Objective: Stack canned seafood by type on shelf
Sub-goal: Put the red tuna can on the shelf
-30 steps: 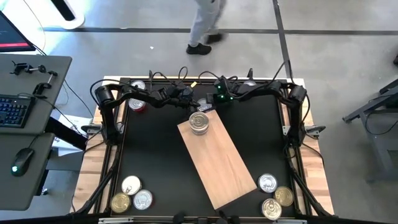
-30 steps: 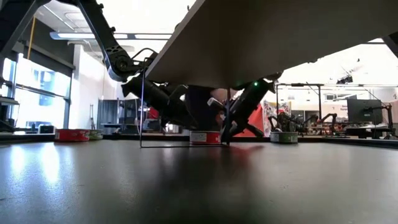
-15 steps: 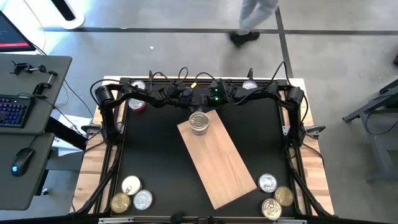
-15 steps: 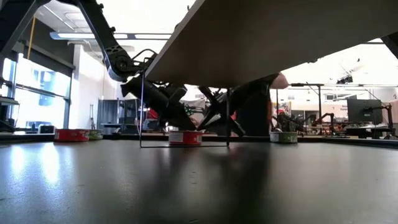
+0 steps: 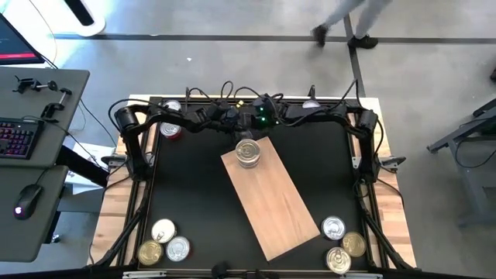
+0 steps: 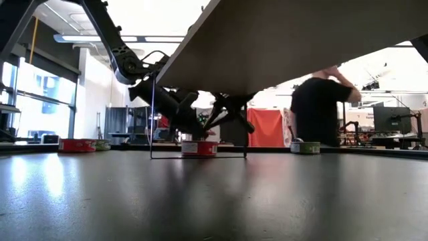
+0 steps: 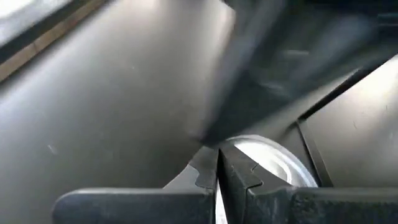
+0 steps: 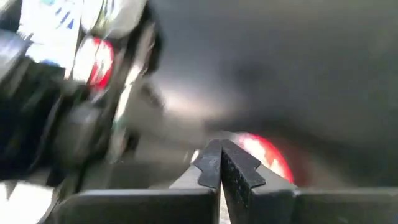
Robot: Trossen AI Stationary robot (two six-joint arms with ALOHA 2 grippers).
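So far only a small part of the job is showing as done: one short stack of tins [image 5: 248,152] is sitting on the shelf [image 5: 275,205], at the board's 12 o'clock end, while the rest of the wood is lying bare as it runs diagonally toward 5 o'clock across the desk [image 5: 194,209].

Most of the canned seafood is waiting off the board. Three tins [image 5: 164,242] are clustering at the desk's 7 o'clock corner, and three more [image 5: 341,246] are sitting at 5 o'clock, just beside the shelf's lower end. A red-sided can [image 5: 171,129] is resting at 11 o'clock, and another tin [image 5: 311,105] is peeking out at 1 o'clock behind the cabling. From the low view, one red-labelled can [image 6: 199,148] is standing under the arms.

Both arms are crowding the 12 o'clock edge. The left gripper [image 7: 217,186] is hovering over a silver lid [image 7: 273,163] with its fingers pressed together, gripping nothing. The right gripper [image 8: 221,171] is likewise pinched closed and empty, with a red can [image 8: 264,155] just beyond its tips.

Obstacles look few, though the two arms are working very near each other and could clash. A person [image 6: 321,107] is walking past beyond the desk, well apart from it.
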